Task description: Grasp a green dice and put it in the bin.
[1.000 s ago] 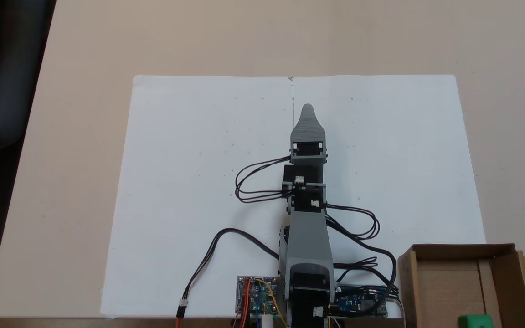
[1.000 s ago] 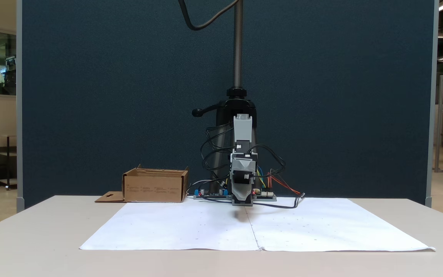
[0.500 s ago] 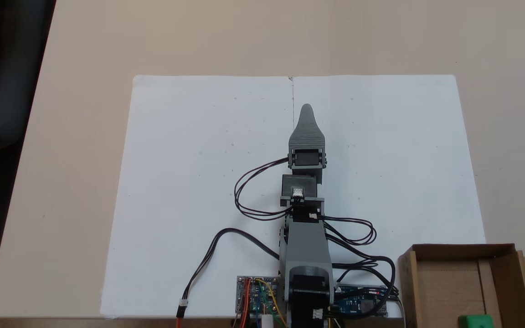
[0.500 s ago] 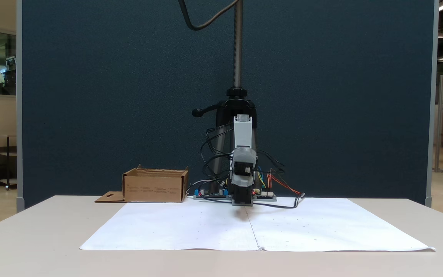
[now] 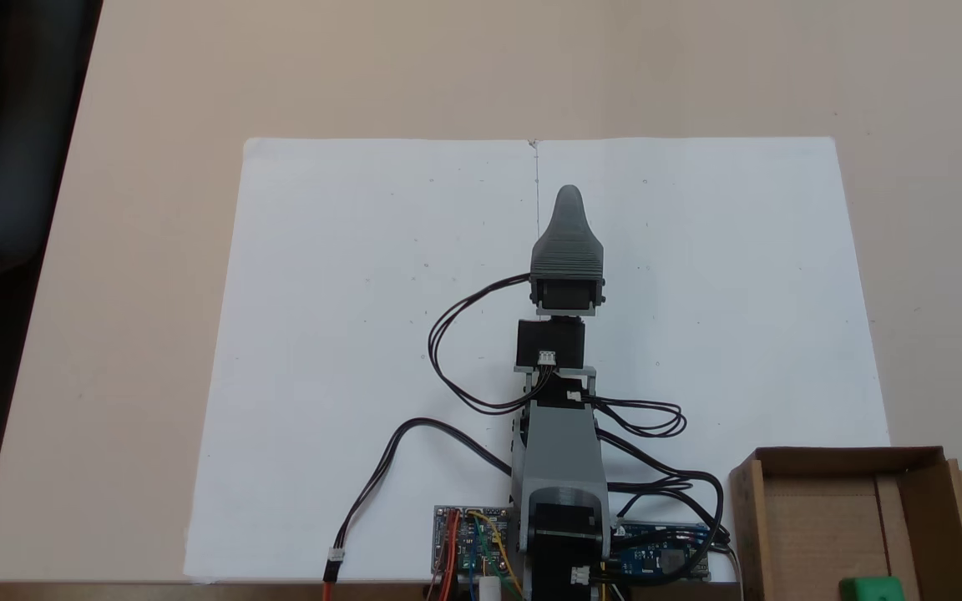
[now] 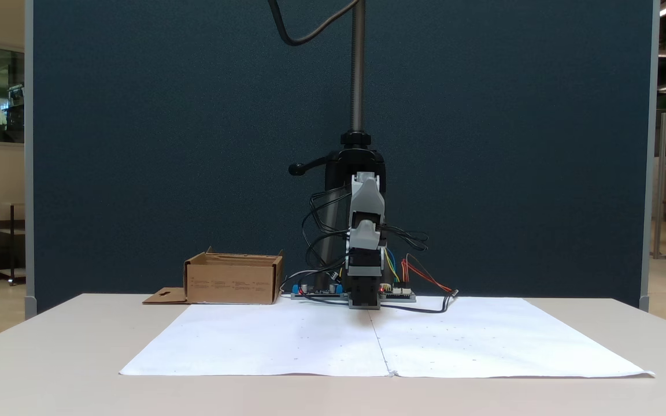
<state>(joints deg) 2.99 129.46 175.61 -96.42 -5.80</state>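
Green dice (image 5: 871, 588) already lies inside the bin (image 5: 915, 457) at the lower right of a fixed view, well apart from the pincer (image 5: 569, 200), which points away over the white paper (image 5: 347, 334), one tip showing, opening cannot be told

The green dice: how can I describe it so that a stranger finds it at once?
Find the brown cardboard bin at the lower right of the top-down fixed view, beside the arm's base. The green dice lies inside it at the picture's bottom edge, the only bright green thing there.
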